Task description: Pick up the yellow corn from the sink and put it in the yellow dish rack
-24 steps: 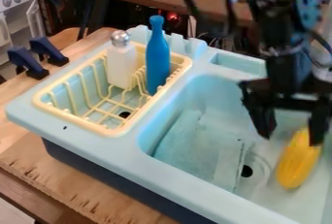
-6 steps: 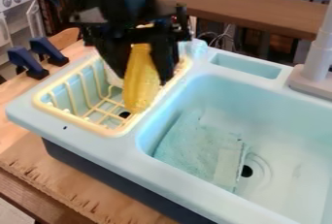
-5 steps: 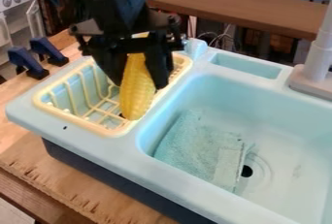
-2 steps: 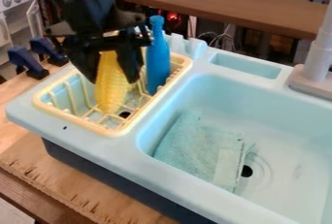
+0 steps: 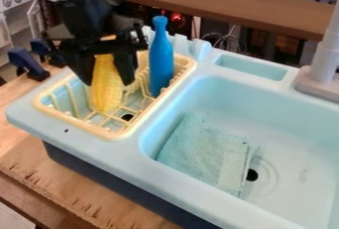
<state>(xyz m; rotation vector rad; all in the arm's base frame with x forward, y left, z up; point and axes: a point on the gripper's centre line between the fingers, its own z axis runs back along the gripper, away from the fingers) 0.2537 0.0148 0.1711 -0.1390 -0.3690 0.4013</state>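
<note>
The black gripper [image 5: 106, 79] hangs over the cream dish rack [image 5: 106, 133] at the left of the toy sink, shut on a yellow corn cob [image 5: 106, 86]. The corn stands upright between the fingers, its lower end down inside the rack. Just right of the gripper, a blue bottle [image 5: 160, 59] is upright in the rack. The arm hides the area behind the corn.
A light blue basin [image 5: 291, 139] lies to the right, with a teal cloth [image 5: 198, 148] beside its drain. The grey faucet [image 5: 321, 69] rises at the right edge. Dark blue clamps [image 5: 28, 65] grip the counter at the left.
Earlier the corn lay in the basin by the gripper. The gripper took hold of it and carried it left over the rack, lately drifting a little further left and lower, uncovering the blue bottle.
</note>
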